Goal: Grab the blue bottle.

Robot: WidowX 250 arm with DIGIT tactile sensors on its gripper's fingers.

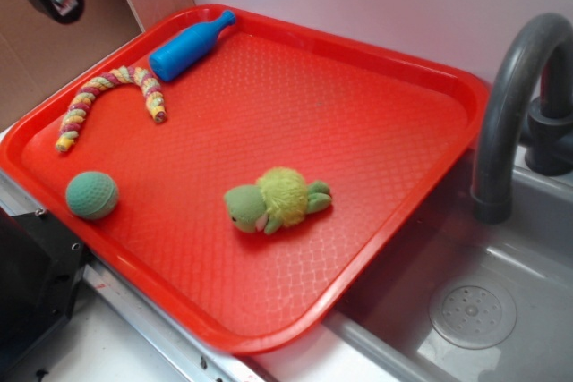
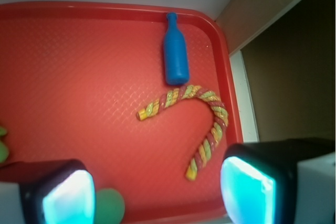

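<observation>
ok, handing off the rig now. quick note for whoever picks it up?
Tool: open, empty, high above the near-left edge of the red tray, touching nothing.
Blue bottle: lying on its side in the tray's far-left corner, neck toward the rim, just beyond the twisted rope toy, apart from it.
Also on the tray: green ball, plush turtle.
Done: nothing; the bottle is untouched.
Left: move over the bottle, descend, close across its body, lift.
</observation>
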